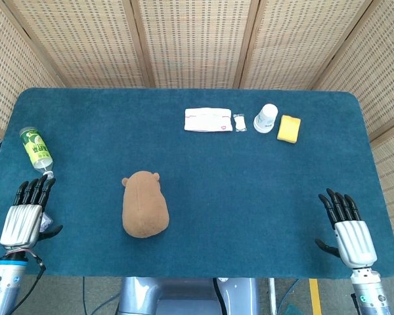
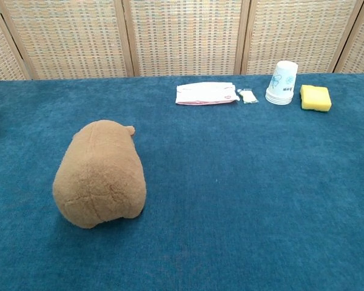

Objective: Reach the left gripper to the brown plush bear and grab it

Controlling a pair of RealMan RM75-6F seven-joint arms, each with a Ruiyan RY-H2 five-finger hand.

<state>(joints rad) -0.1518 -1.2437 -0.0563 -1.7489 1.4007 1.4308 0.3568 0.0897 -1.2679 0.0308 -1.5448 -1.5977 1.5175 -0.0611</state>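
Observation:
The brown plush bear (image 1: 144, 205) lies face down on the blue table, left of the middle, its head pointing away from me; the chest view shows the bear (image 2: 101, 174) from behind. My left hand (image 1: 25, 215) hovers at the table's front left edge, well left of the bear, fingers straight and apart, holding nothing. At the front right edge my right hand (image 1: 349, 230) is likewise open and empty. Neither hand shows in the chest view.
A green-labelled bottle (image 1: 36, 148) lies on its side just beyond my left hand. Along the far side sit a white packet (image 1: 208, 119), a small sachet (image 1: 240, 122), stacked paper cups (image 1: 266, 118) and a yellow sponge (image 1: 289, 128). Woven screens stand behind the table (image 1: 249, 197).

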